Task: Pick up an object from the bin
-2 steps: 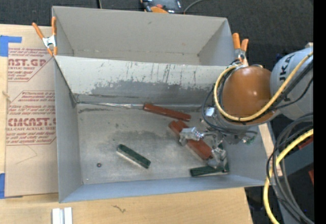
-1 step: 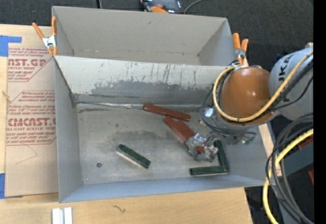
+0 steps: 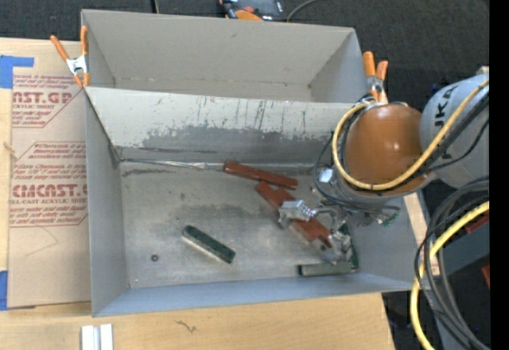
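We locate the grey metal bin [image 3: 103, 205] on a light wooden worktop [image 3: 262, 324], with the arm entering from 3 o'clock. The wrist carries a rounded orange cover [image 3: 382, 141] ringed by yellow cables [image 3: 433, 151]; both are parts of the robot. The pincer [image 3: 320, 223] sits low in the bin, at about 4 o'clock on the bin floor and close to the right wall. Directly under it lies a short red piece [image 3: 310, 229], angled from 10 o'clock to 4 o'clock; the metal parts of the pincer overlap both its ends. We cannot tell how far the pincer is open, nor whether it has hold of the red piece or only stands over it. A second red piece [image 3: 273, 192] lies just beside it, toward 10 o'clock. A red bar lies near the foot of the back wall, from 12 o'clock to 1 o'clock. A dark flat bar [image 3: 320, 269] rests near the front wall at 5 o'clock, close below the pincer. A dark green bar [image 3: 208, 245] lies well apart at 7 o'clock, tilted on the bare floor.
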